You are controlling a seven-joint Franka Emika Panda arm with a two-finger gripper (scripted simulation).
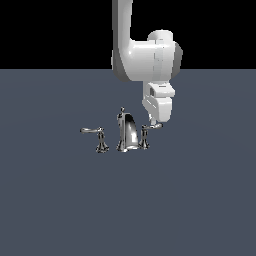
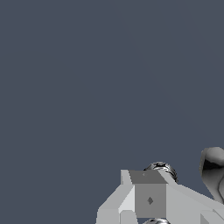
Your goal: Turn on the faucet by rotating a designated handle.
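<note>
Faucet standing chrome on plain grey floor; longer, flatter lever on its post at the exterior view's left, well clear of the arm and not to be disturbed

Curved spout with top knob at centre, untouched

Handle on short flared post just beside the spout on the exterior view's right, lever angled slightly upward, outer end touching or just under the gripper

Gripper lowered onto that lever end; fingers fill the near edge of the wrist view with chrome showing just beyond, spread or pressed together cannot be told, contact likely but not confirmed

Recommended for the turning step, as judgement: bear against the lever near its free end, far from the post, for best leverage; sweep in an arc centred on the post, not straight across; hold height level with the lever to avoid slipping over or under; keep clear of the spout
</note>
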